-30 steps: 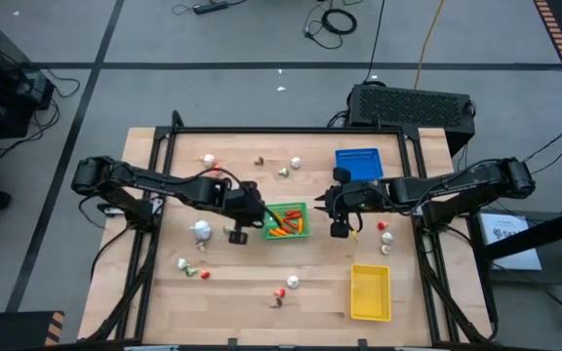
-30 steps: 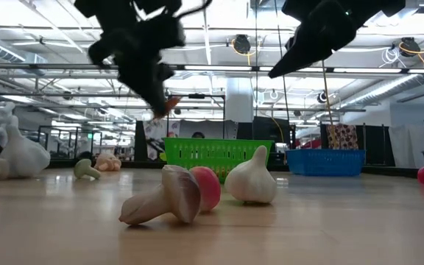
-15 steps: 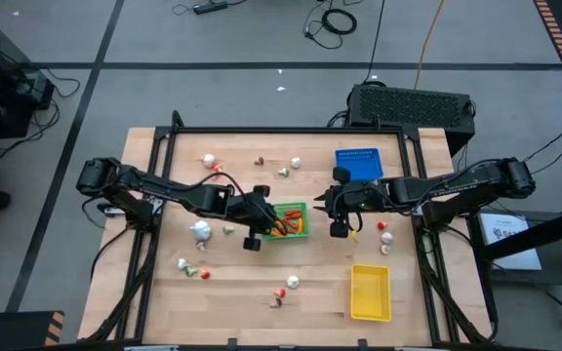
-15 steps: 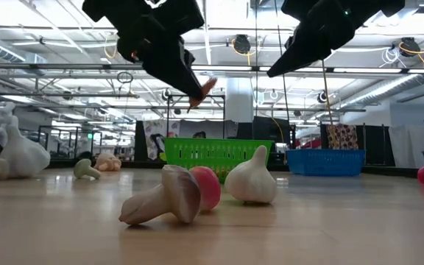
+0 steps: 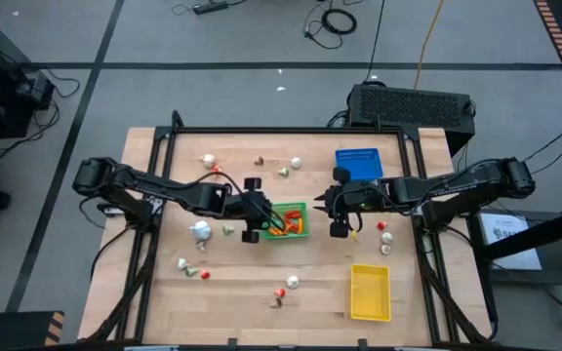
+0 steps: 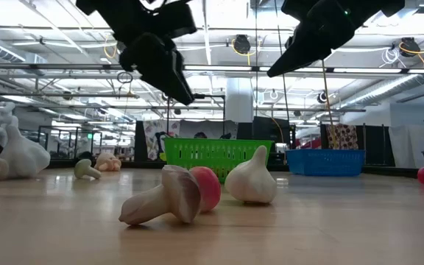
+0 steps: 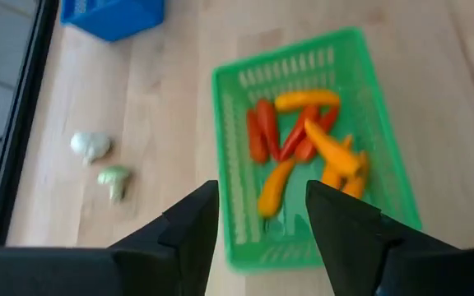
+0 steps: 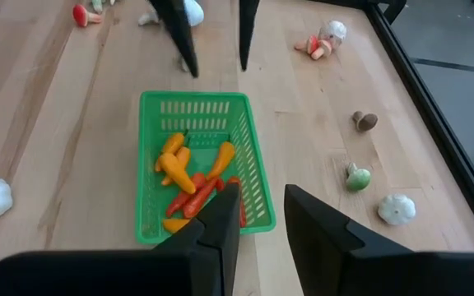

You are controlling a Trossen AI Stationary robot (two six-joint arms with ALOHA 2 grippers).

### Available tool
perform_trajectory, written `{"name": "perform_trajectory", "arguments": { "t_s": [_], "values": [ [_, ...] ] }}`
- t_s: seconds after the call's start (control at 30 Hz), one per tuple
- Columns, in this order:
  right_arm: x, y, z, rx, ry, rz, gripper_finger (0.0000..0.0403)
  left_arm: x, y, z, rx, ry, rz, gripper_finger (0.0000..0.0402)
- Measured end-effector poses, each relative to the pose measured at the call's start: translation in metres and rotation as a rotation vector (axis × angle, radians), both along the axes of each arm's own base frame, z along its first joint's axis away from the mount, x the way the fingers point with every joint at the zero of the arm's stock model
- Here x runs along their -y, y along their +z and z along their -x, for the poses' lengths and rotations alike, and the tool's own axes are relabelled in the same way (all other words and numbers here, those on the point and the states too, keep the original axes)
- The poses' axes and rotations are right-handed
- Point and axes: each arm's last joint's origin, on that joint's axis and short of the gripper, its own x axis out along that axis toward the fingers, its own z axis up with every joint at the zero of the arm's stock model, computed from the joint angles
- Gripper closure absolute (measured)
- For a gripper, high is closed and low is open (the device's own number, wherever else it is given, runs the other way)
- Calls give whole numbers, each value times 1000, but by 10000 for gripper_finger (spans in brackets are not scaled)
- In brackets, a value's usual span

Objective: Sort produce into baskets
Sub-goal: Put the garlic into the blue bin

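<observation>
Left tool (image 7: 257, 218) spread and empty over green basket (image 5: 296, 208) of orange-red peppers (image 7: 303, 148) — likely just unloaded; right tool (image 8: 257, 218) spread beside — waiting.

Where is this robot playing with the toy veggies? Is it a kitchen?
Not a kitchen; probably a big robot lab or workshop. The pale wooden table stands on a grey concrete floor with loose black cables, and bare ceiling pipes and lights hang behind it.
</observation>
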Motion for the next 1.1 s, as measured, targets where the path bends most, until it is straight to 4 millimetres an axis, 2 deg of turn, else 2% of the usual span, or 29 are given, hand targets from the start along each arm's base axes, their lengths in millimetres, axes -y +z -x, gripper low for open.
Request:
{"name": "perform_trajectory", "arguments": {
  "t_s": [0.23,0.33,0.43,0.63,0.77,0.83,0.97,1.1],
  "values": [
    [0,2,-1,45,-68,-100,314,-3,24,36,-78,59,37,225],
    [-1,3,-2,63,-99,-156,314,-2,38,55,-13,81,71,232],
    [-7,1,-4,79,-124,-230,314,0,41,75,126,42,76,240],
    [-39,-5,-14,99,1,-395,314,-6,22,118,450,-43,-8,256],
    [-59,-9,-18,82,32,-452,314,-11,29,141,766,-78,-111,266],
    [-63,-8,-16,17,-1,-479,314,-14,35,150,880,-75,-162,269],
    [-63,4,-13,-114,-135,-557,314,-21,42,161,954,-44,-201,270],
    [-61,18,-9,-211,-235,-585,314,-21,37,160,918,-78,-123,270]
  ]
}}
